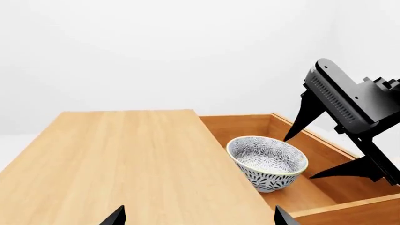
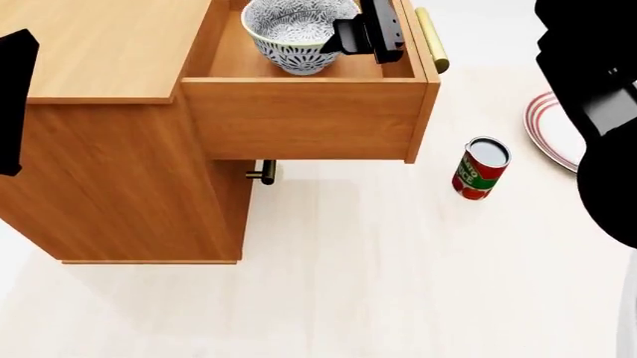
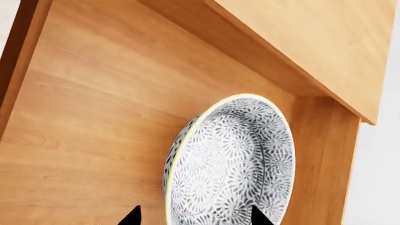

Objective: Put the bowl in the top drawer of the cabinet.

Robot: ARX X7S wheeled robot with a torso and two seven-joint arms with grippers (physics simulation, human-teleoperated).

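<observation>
The speckled blue-grey bowl (image 2: 294,30) stands upright on the floor of the pulled-out top drawer (image 2: 309,119) of the orange-brown cabinet (image 2: 110,186). My right gripper (image 3: 194,218) is open just beside and above the bowl (image 3: 231,159), its two dark fingertips set wide, one on each side of the near rim, not pressing it. From the left wrist view the bowl (image 1: 267,161) and the right gripper (image 1: 299,158) both show inside the drawer. Open and empty, my left gripper (image 1: 198,220) hovers over the cabinet's flat top (image 1: 125,159).
The drawer's brass bar handle (image 2: 431,41) faces right. A smaller brass handle (image 2: 262,173) shows below the drawer. On the pale floor stand a red tin can (image 2: 479,169) and a red-ringed white plate (image 2: 553,127), partly behind my right arm (image 2: 597,112).
</observation>
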